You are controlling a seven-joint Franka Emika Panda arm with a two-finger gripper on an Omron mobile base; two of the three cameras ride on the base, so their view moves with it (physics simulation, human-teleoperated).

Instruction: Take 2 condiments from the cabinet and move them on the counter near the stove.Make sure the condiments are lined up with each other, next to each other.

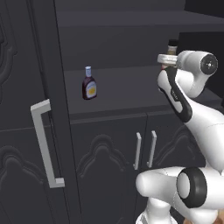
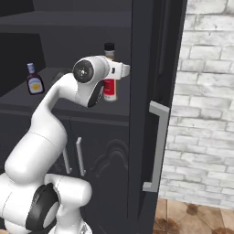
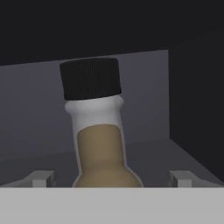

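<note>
Both condiments stand on the cabinet shelf (image 1: 113, 94): the amber bottle (image 3: 99, 144) upright near its right end, the maroon bottle (image 1: 89, 85) well apart toward the left. The gripper (image 3: 111, 178) is spread wide, one fingertip (image 3: 41, 178) on each side of the amber bottle, not yet pinching. Nothing is on the counter yet; I judge both moves and the lining-up remain.

Lighting is dim and even inside the cabinet (image 1: 109, 39), with deep shade in its upper interior. The brick wall (image 2: 205, 91) at right is brightly lit. Rendering is sharp, without glare or blur.
</note>
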